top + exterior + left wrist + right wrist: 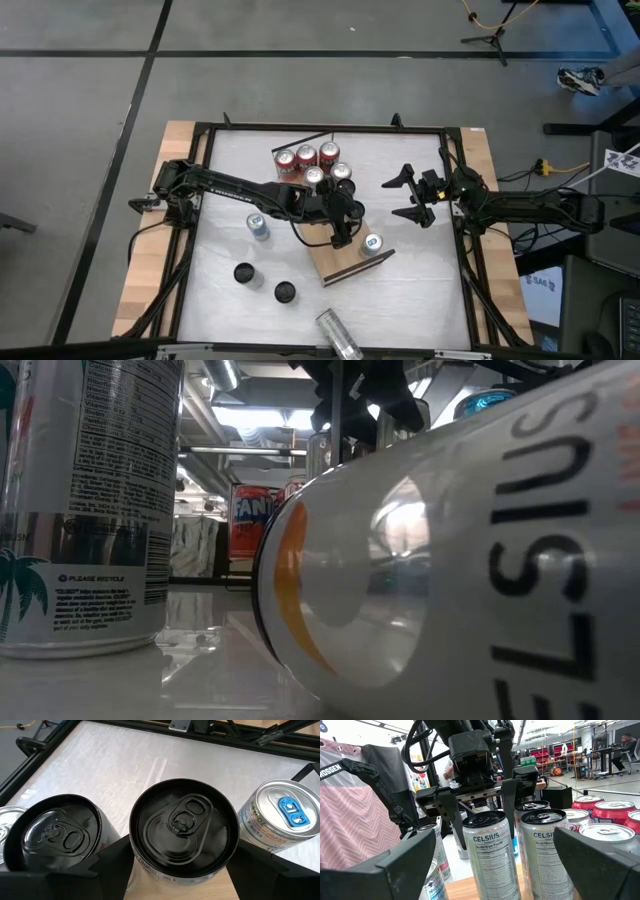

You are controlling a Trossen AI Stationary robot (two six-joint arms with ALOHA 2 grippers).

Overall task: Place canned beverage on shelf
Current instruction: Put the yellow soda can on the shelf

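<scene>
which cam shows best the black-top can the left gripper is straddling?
Left wrist view: the black-top can fills the centre, lid fully visible between the left gripper fingers. Right wrist view shows its side label and the gripper above it. High view: arm hides it. Low view: cannot tell.
</scene>
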